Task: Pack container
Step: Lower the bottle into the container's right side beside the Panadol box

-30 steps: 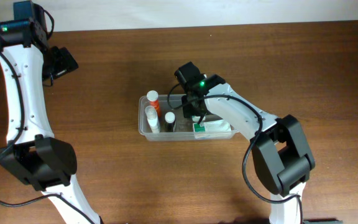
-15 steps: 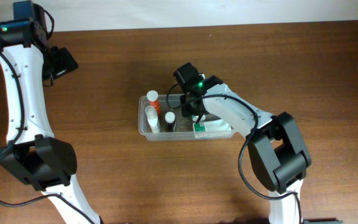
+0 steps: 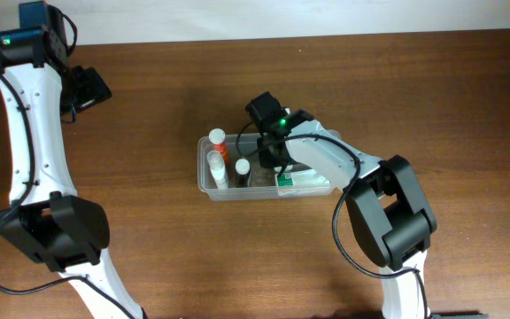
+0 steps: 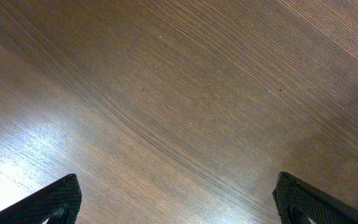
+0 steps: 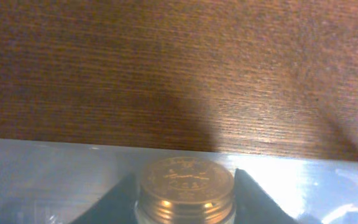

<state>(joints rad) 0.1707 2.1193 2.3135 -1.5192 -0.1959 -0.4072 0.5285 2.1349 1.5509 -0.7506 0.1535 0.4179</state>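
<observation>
The right claw point(image 5: 185, 200) reaches down into the container point(image 3: 237, 196), a clear plastic tub that sits on the wooden table point(image 3: 467, 106) directly beneath this claw. In the right wrist view its two dark fingers point(image 5: 114, 200) sit against either side of a bottle's gold cap point(image 5: 185, 182) with no gap showing, so the claw is pinching the gold-capped bottle. Just beyond the claw's tips the tub's pale far rim runs straight across, and past that rim there is only brown wood grain. From overhead the wrist covers that bottle, so only the wrist camera shows it.

Other things stand in the tub around the claw. Just to its left in the overhead view is a dark bottle with a white cap point(image 3: 242, 167). Farther left, near the tub's end wall, are a white bottle point(image 3: 217, 170) and a white-capped orange bottle point(image 3: 217, 137), the orange one nearer the far rim. On the claw's other side, close against it and partly under the right arm, lies a white-and-green carton point(image 3: 306, 182) – it fills that end of the tub.

The left claw point(image 4: 182, 200) is well apart from all this, at the far left corner of the table. Its fingers point(image 4: 61, 199) are spread wide: only the two black textured tips show, one in each lower corner of the left wrist view, with bare wood between and ahead of them. Nothing is held there.
</observation>
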